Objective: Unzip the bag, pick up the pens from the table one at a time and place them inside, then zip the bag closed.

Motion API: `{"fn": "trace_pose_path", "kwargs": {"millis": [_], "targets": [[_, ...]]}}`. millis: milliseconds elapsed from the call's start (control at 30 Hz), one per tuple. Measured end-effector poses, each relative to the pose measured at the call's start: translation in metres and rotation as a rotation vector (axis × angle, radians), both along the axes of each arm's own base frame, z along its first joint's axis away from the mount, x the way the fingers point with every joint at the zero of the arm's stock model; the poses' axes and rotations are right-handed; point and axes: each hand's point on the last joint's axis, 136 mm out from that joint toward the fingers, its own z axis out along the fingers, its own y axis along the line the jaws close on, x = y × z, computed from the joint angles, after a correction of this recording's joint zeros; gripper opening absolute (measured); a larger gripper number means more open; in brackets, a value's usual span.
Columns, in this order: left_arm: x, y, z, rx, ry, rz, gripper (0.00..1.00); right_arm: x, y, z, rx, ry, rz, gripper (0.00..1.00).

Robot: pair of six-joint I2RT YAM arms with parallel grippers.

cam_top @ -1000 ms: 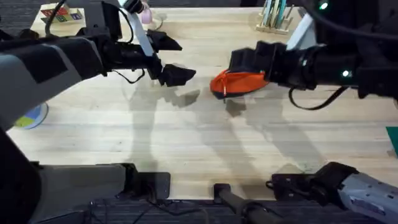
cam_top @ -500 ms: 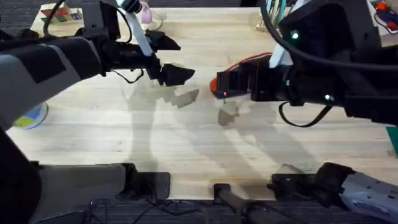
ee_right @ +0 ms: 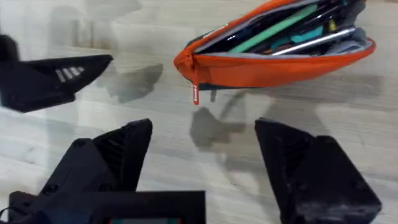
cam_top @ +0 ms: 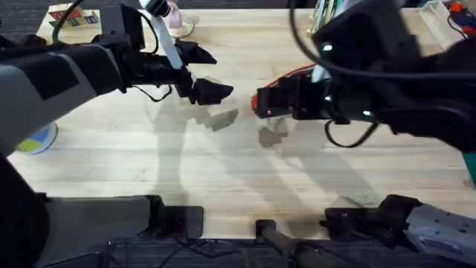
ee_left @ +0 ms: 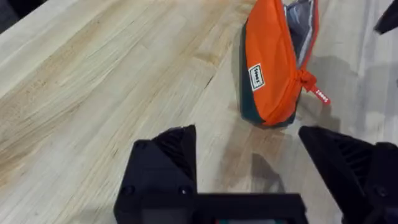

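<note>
We see the elongated orange fabric pouch with a dark blue base (ee_right: 280,53) lying unzipped toward the far edge of the light wooden table (cam_top: 223,171), pens inside. Our right gripper (ee_right: 205,168) and left gripper (ee_left: 249,180) hover spread, empty; bare wood lies nearside.

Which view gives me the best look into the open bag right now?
The right wrist view: the bag lies with its open mouth facing the camera, pens visible inside. The left wrist view shows mostly its orange side and one end. Overhead, the right arm covers most of it, leaving an orange sliver.
</note>
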Motion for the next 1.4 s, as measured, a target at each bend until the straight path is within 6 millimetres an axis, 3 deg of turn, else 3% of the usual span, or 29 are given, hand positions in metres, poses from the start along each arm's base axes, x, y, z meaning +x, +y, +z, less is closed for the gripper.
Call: {"fn": "trace_pose_path", "kwargs": {"millis": [533, 767, 967, 1100, 1267, 1400], "targets": [[-0.001, 0.000, 0.000, -0.003, 0.006, -0.002, 0.993, 0.041, 0.039, -0.049, -0.016, 0.013, -0.001, 0.998], [-0.003, 0.000, -0.001, -0.004, 0.019, -0.002, 0.993, 0.051, 0.048, -0.067, -0.024, 0.021, -0.002, 0.998], [-0.003, 0.000, -0.002, -0.003, 0.019, -0.001, 0.993, 0.056, 0.045, -0.069, -0.031, 0.006, -0.043, 0.981], [-0.003, 0.000, -0.001, -0.004, 0.019, -0.002, 0.993, 0.058, 0.043, -0.068, -0.034, 0.000, -0.063, 0.909], [-0.003, 0.000, -0.001, -0.004, 0.019, -0.002, 0.993, 0.059, 0.041, -0.068, -0.039, -0.007, -0.077, 0.740], [-0.003, 0.000, -0.001, -0.004, 0.019, -0.002, 0.993, 0.060, 0.040, -0.068, -0.041, -0.010, -0.081, 0.482]]}}
